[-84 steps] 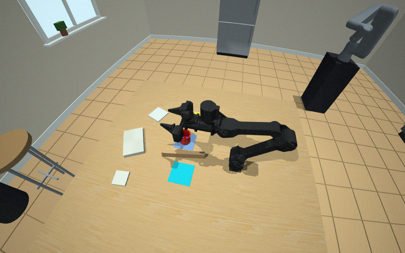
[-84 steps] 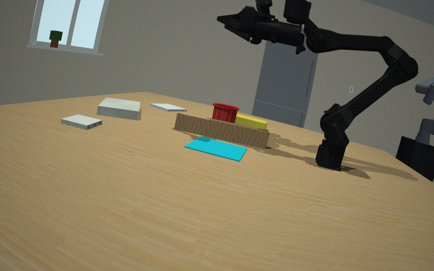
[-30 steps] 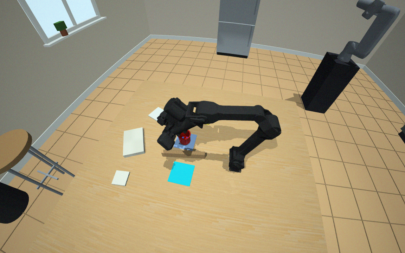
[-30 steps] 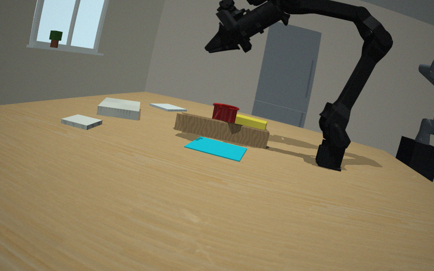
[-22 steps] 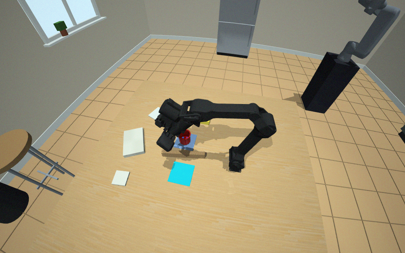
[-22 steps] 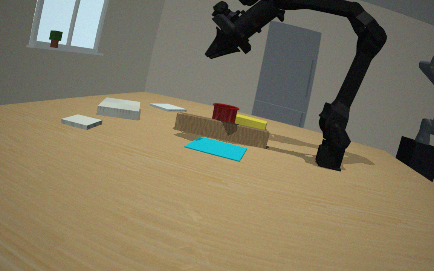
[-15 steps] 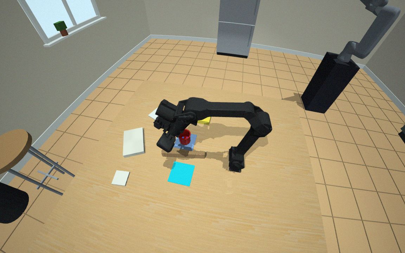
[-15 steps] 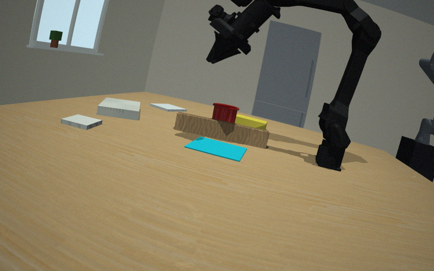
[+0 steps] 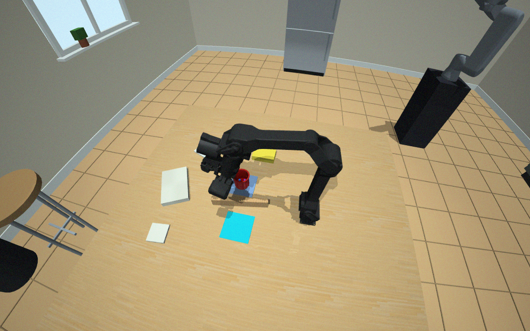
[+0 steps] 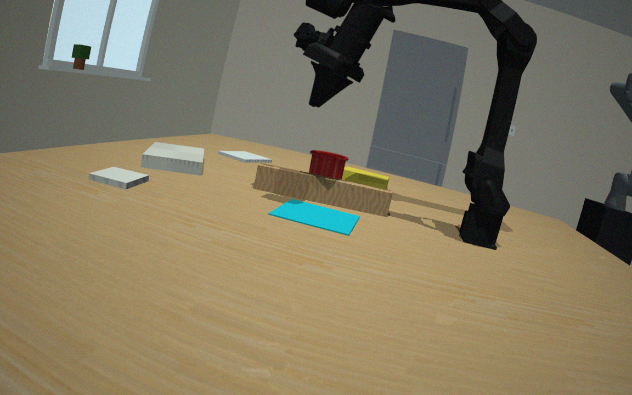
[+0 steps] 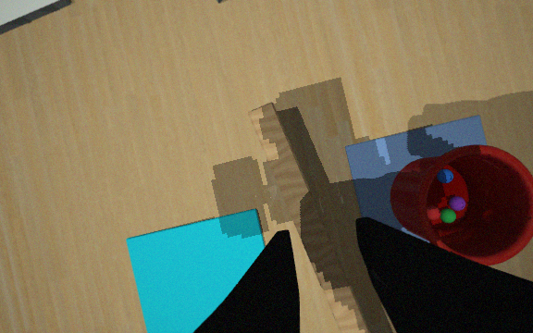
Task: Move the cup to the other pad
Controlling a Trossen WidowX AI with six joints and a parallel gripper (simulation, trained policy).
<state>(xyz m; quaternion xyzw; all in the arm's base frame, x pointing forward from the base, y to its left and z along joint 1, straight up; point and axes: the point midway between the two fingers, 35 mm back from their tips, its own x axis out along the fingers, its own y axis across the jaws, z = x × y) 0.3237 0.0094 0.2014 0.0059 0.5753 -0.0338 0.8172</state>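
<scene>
The red cup (image 9: 241, 179) (image 10: 327, 165) (image 11: 407, 194) stands upright on the blue pad (image 9: 250, 192) (image 11: 368, 159). In the wrist view a blue marble (image 11: 445, 176), a purple marble (image 11: 456, 203), a green marble (image 11: 448, 215) and a red marble (image 11: 433, 214) lie inside it. The cyan pad (image 9: 237, 228) (image 10: 316, 217) (image 11: 179, 273) is bare, across the wooden bar from the cup. My gripper (image 10: 315, 104) (image 11: 323, 236) points down, high above the bar. Its fingers are partly open with nothing between them, and the cup is beside them, at the right in the wrist view.
The wooden bar (image 9: 254, 202) (image 10: 323, 192) (image 11: 285, 171) lies between the two pads. A yellow block (image 9: 264, 155) (image 10: 365, 178) lies behind the cup. A thick white block (image 9: 175, 185) (image 10: 173, 159) and a small white slab (image 9: 158, 232) (image 10: 118, 175) lie to the left, with another slab (image 10: 244, 156) farther back.
</scene>
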